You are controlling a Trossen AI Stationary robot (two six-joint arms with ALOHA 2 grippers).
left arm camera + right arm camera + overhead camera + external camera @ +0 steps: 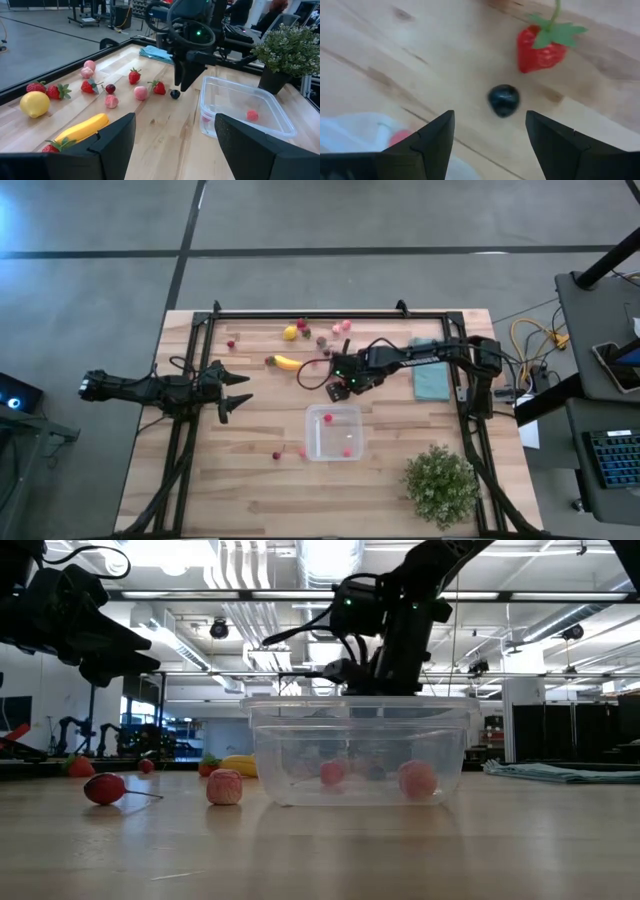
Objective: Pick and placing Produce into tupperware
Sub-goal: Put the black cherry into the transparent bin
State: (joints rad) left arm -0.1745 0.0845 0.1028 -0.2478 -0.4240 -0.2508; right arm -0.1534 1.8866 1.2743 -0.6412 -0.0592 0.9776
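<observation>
- The right gripper [490,132] hangs over the middle of the tabletop [250,490], just beyond the far edge of the clear container [333,432]; its jaws are apart and hold nothing.
- Straight below those jaws a small dark berry [503,100] lies on the wood, with a red strawberry [540,50] just beside it.
- The clear container sits near the centre of the tabletop, slightly to the near side; a few red and pink pieces lie inside, among them a pink ball [418,779] and a small red piece [333,773].
- More fruit is scattered along the far side: a yellow banana [287,362], a yellow lemon [290,333], and several red and pink berries [336,328].
- Two loose pieces lie on the wood just left of the container: a red one with a stem [105,788] and a pink one [225,786].
- The left gripper [232,390] waits over the left part of the tabletop, jaws apart and empty.
- A folded teal cloth [430,375] lies at the right, and a green potted plant [440,485] stands in the near right corner.
</observation>
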